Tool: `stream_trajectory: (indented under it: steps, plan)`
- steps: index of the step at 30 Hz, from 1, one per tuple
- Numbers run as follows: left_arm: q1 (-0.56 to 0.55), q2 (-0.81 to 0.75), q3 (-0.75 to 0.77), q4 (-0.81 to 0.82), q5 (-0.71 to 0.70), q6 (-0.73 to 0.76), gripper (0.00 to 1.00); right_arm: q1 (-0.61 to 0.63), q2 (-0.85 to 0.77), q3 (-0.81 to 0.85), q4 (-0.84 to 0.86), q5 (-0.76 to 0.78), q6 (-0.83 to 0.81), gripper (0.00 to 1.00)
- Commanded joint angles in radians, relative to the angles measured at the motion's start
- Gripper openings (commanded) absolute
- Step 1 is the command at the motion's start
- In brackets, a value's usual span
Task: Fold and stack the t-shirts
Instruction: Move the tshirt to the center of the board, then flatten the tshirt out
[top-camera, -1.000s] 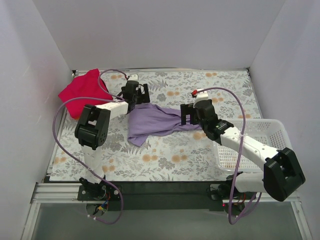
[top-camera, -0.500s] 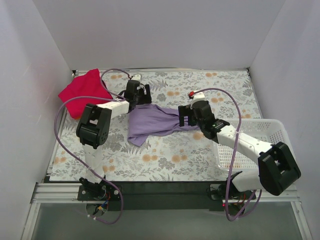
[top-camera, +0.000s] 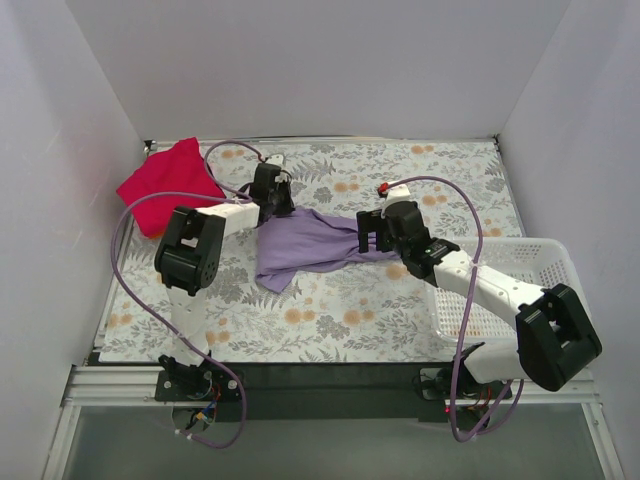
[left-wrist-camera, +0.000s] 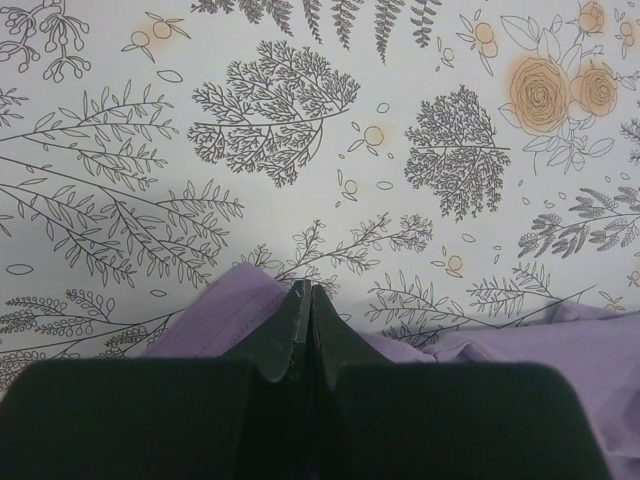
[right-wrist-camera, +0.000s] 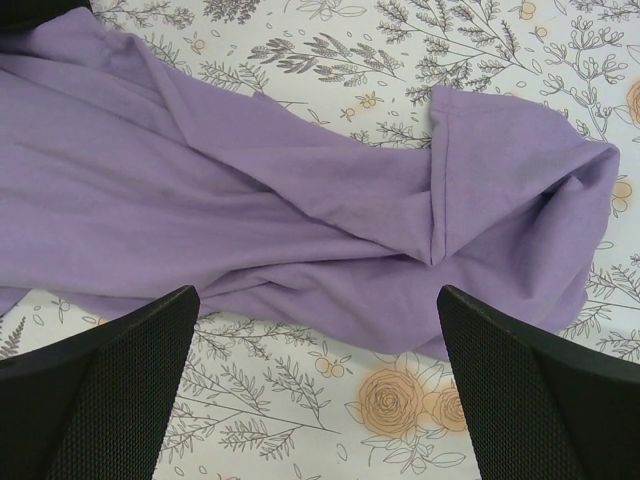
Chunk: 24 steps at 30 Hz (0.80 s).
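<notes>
Lavender t-shirt, left claw pinching edge

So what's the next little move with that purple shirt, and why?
Probably lower the right gripper and close it on the lavender shirt. It hovers open above the cloth, while the left gripper is shut on the other end, so both could then pull it flat.
</notes>
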Motion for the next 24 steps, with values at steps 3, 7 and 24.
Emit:
stream_trajectory:
  steps: [3, 7, 24]
  plan:
    - [0.003, -0.099, -0.023, 0.053, -0.001, -0.004, 0.00, 0.001, 0.034, 0.029, 0.054, 0.002, 0.011, 0.95]
    - [0.003, -0.180, -0.066, 0.079, -0.001, -0.014, 0.00, 0.001, 0.071, 0.051, 0.061, -0.017, 0.011, 0.94]
    - [-0.003, -0.102, 0.032, -0.140, 0.071, -0.024, 0.42, -0.001, 0.068, 0.039, 0.066, -0.003, 0.005, 0.94]
